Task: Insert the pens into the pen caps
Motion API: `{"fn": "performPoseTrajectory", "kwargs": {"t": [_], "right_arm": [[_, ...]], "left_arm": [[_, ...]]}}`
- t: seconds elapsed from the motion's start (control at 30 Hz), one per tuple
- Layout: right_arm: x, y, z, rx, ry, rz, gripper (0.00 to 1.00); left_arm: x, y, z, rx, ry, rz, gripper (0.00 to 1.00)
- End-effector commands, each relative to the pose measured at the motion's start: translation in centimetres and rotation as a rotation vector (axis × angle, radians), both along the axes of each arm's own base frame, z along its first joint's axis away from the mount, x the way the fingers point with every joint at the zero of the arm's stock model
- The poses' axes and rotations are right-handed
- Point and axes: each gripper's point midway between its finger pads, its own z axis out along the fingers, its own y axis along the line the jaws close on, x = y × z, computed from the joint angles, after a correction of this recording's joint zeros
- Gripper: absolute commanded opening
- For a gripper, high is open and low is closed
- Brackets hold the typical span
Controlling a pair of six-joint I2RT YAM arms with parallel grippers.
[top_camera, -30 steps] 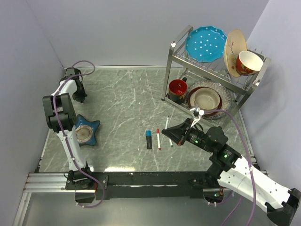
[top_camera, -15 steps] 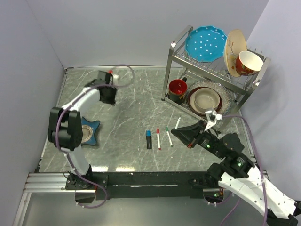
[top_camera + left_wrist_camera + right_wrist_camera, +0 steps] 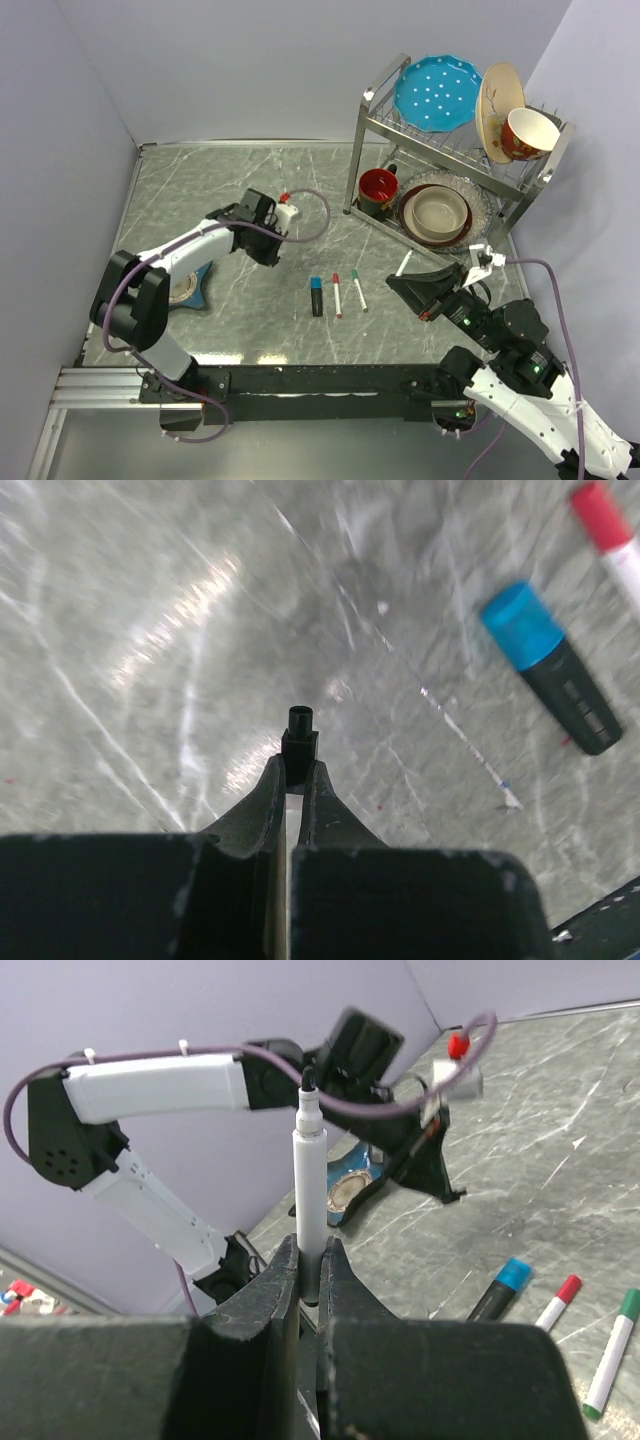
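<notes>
The grey marble-patterned table top (image 3: 250,190) is closed in by plain pale lilac walls (image 3: 250,70) on the left, far and right sides. A silver aluminium rail (image 3: 100,385) runs along its near edge. At the far right stands a two-level metal wire dish rack (image 3: 430,140). Light gives soft reflections on the table.
</notes>
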Motion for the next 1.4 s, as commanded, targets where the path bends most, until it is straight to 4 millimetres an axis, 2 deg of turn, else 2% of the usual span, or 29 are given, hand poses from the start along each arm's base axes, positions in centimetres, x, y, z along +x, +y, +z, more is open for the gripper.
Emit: {"fn": "performPoseTrajectory", "kwargs": {"t": [0.0,0.2,0.37,0.47,0.5,0.57,0.6,0.67,0.7,0.73,0.8,0.87,0.93,0.97,1.0,1.07,1.1,1.17,1.2,1.23,1.3,1.37], "right_arm": [[-0.5,-1.4,1.8,0.049,-0.014,-0.035,0.00],[-0.8,-2.0,1.9,0.048,-0.009,-0.050,0.00],[-1.1,-2.5,2.4,0.052,-0.014,-0.055,0.00],[-1.2,-2.7,2.6,0.052,-0.016,-0.057,0.00],[-1.3,-2.7,2.6,0.051,-0.017,-0.057,0.00],[-1.4,-2.8,2.6,0.055,-0.020,-0.058,0.00],[-1.4,-2.9,2.6,0.056,-0.019,-0.060,0.00],[-1.4,-2.9,2.6,0.059,-0.019,-0.061,0.00],[-1.4,-2.9,2.6,0.058,-0.020,-0.060,0.00],[-1.3,-2.9,2.5,0.055,-0.019,-0.063,0.00],[-1.2,-2.8,2.5,0.054,-0.020,-0.063,0.00],[-1.1,-2.6,2.3,0.047,-0.014,-0.062,0.00],[-1.0,-2.6,2.2,0.041,-0.015,-0.064,0.00],[-0.9,-2.5,2.1,0.040,-0.013,-0.064,0.00],[-0.8,-2.5,2.1,0.038,-0.013,-0.069,0.00],[-0.6,-2.5,1.9,0.037,-0.010,-0.075,0.00],[-0.6,-2.4,1.8,0.037,-0.010,-0.074,0.00],[-0.5,-2.3,1.6,0.037,-0.005,-0.071,0.00],[-0.4,-2.2,1.5,0.037,-0.005,-0.071,0.00],[-0.4,-2.2,1.5,0.037,-0.003,-0.070,0.00],[-0.5,-2.2,1.4,0.039,0.001,-0.070,0.00],[-0.5,-2.3,1.1,0.033,0.008,-0.073,0.00]], "left_arm": [[-0.2,0.3,-1.5,0.116,-0.041,-0.022,0.01],[-0.8,0.8,-2.7,0.185,-0.063,-0.023,0.01],[-1.5,1.4,-4.3,0.242,-0.054,-0.004,0.06],[-1.3,1.4,-3.8,0.234,-0.071,0.004,0.21],[-1.2,1.4,-3.5,0.235,-0.078,0.009,0.31],[-0.9,1.4,-2.7,0.226,-0.104,0.031,0.38],[-0.7,1.4,-2.2,0.217,-0.119,0.046,0.47],[0.0,1.4,-0.3,0.182,-0.176,0.106,0.53],[0.6,1.4,0.6,0.169,-0.211,0.147,0.59],[1.6,1.9,2.5,0.158,-0.279,0.216,0.61],[3.0,2.0,5.5,0.082,-0.346,0.381,0.62],[4.3,3.6,9.0,0.023,-0.433,0.625,0.61],[5.2,4.9,12.7,-0.053,-0.503,0.825,0.53],[4.5,6.7,12.9,-0.077,-0.489,1.028,0.50],[4.5,6.6,15.1,-0.152,-0.479,1.128,0.48],[4.1,6.2,16.0,-0.290,-0.393,1.320,0.49],[3.4,6.0,16.3,-0.315,-0.337,1.363,0.54],[3.0,4.0,15.5,-0.432,-0.205,1.436,0.56],[2.7,2.0,14.9,-0.492,-0.114,1.416,0.58],[2.4,1.2,14.2,-0.557,-0.033,1.502,0.58],[1.4,-0.3,11.5,-0.556,0.105,1.558,0.55],[1.0,-1.3,10.2,-0.573,0.188,1.651,0.53]]}}
